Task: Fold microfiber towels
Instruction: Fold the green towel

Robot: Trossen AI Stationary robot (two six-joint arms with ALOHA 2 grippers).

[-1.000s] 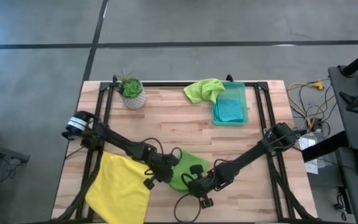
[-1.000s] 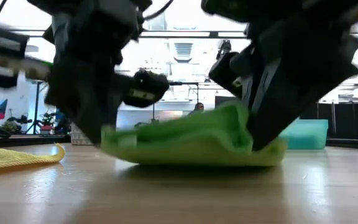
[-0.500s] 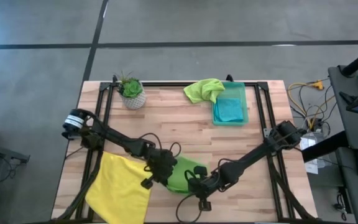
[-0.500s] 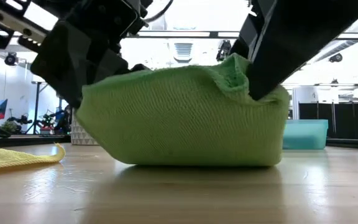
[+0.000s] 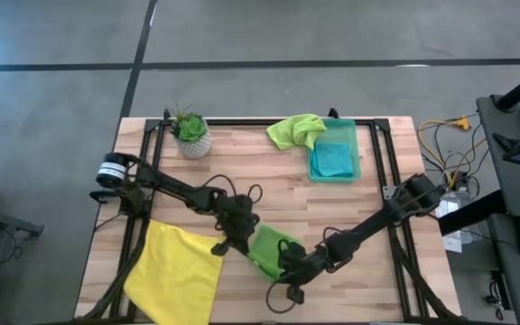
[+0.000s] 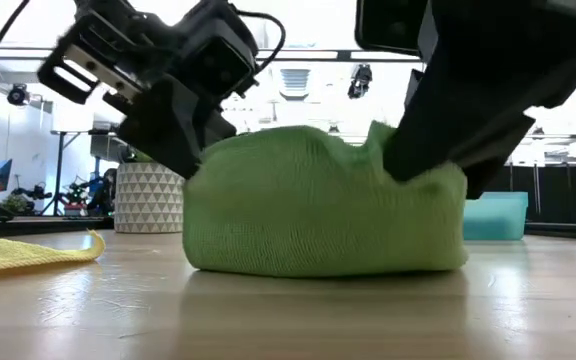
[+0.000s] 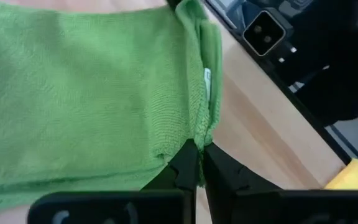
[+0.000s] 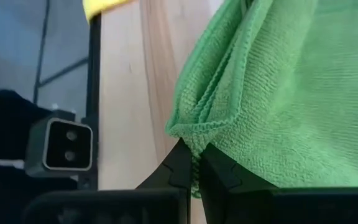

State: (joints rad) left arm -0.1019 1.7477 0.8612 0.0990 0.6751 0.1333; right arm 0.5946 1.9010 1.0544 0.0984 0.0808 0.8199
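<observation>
Lime green towel (image 5: 267, 248): folded into a thick bundle near the front edge of the counter (image 5: 269, 181), just right of the yellow towel; held at two corners. Compared with a second ago, when it lay wider and flatter, it is now gathered narrower and stands taller in the low view (image 6: 323, 205).

Left claw (image 5: 235, 236): closed on a corner of the lime green towel at its side nearest the yellow towel; in the left wrist view the two dark fingertips (image 7: 188, 165) are seen pinched together on the hem. Since the earlier frame it has been drawn slightly toward the plant pot.

Right claw (image 5: 289, 262): closed on the opposite corner of the lime green towel, the layered edges being nipped between its fingertips (image 8: 185, 163). It has been shifted slightly toward the front edge.

Yellow towel (image 5: 174, 271): spread flat at the front left corner, overhanging the edge; unchanged.

Second lime green towel (image 5: 296, 129): crumpled at the back, draped against the green bin; unchanged.

Teal towel (image 5: 334, 158): folded inside the green bin (image 5: 355, 153); unchanged.

Plant pot (image 5: 190, 135): at the back left, well apart from the yellow towel.
</observation>
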